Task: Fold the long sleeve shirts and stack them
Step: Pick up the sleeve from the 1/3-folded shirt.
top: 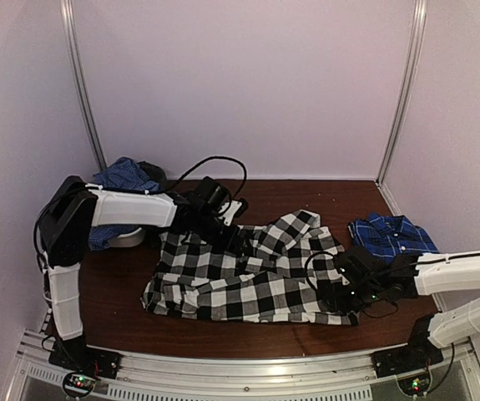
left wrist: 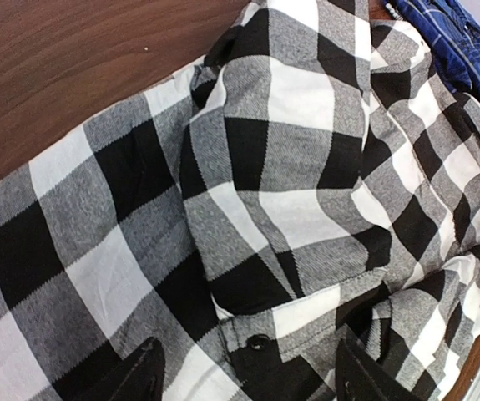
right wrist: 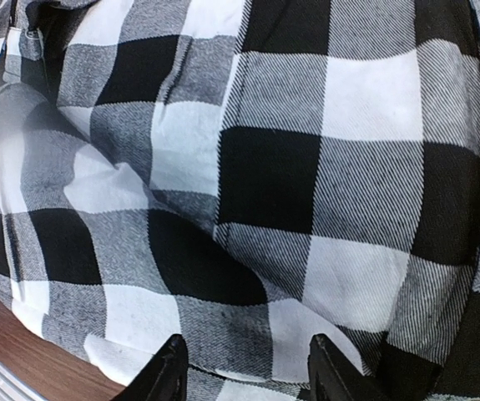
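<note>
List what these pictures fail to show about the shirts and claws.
- Left claw, left wrist view: only fingertips enter at the bottom edge; grip on the black-and-white shirt unreadable.
- Right claw, right wrist view: likewise cropped by the bottom edge.
- Blue shirt, left wrist view: cut off by the top right corner.
- Blue cloth, top view: partly behind the left arm.

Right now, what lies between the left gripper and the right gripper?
The black-and-white check shirt covers the whole stretch between the left gripper and the right gripper, as the top external view shows.
</note>
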Controlling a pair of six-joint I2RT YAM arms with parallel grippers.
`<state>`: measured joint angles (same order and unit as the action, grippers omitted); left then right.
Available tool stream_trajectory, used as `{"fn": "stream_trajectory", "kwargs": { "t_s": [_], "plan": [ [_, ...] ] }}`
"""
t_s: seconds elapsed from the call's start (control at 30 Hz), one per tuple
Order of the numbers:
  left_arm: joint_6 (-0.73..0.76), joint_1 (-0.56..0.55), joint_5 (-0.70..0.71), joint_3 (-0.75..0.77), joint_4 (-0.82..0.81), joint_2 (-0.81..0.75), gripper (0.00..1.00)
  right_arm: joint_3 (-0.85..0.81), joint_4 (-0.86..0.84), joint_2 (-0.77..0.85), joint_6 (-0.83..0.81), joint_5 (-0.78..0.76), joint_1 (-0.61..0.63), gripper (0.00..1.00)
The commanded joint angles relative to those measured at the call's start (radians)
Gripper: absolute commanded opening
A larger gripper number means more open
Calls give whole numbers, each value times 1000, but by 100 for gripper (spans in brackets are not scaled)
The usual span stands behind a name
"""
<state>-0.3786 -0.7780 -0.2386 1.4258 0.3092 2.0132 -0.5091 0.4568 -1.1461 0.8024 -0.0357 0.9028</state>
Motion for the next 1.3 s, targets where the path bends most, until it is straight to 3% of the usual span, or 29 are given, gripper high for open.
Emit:
{"fn": "stream_trajectory", "kwargs": {
  "t_s": [0.0,0.23,0.63,0.8,1.07,1.27],
  "plan": [
    [67,26,-97,72,-44,54,67,-58,12,-69,-44,-32,4,51],
    [106,33,-147,178,-24,163,57,-110,0,-121,-72,-30,4,51],
    [115,40,-118,265,12,276,53,-122,-14,-164,-85,-21,2,51],
    [108,40,-138,235,3,274,41,-121,-26,-188,-94,-16,2,51],
    [97,39,-170,218,-18,248,10,-120,-38,-207,-100,-11,2,51],
    [104,40,-164,240,4,206,0,-121,-26,-196,-101,-22,1,51]
  ]
}}
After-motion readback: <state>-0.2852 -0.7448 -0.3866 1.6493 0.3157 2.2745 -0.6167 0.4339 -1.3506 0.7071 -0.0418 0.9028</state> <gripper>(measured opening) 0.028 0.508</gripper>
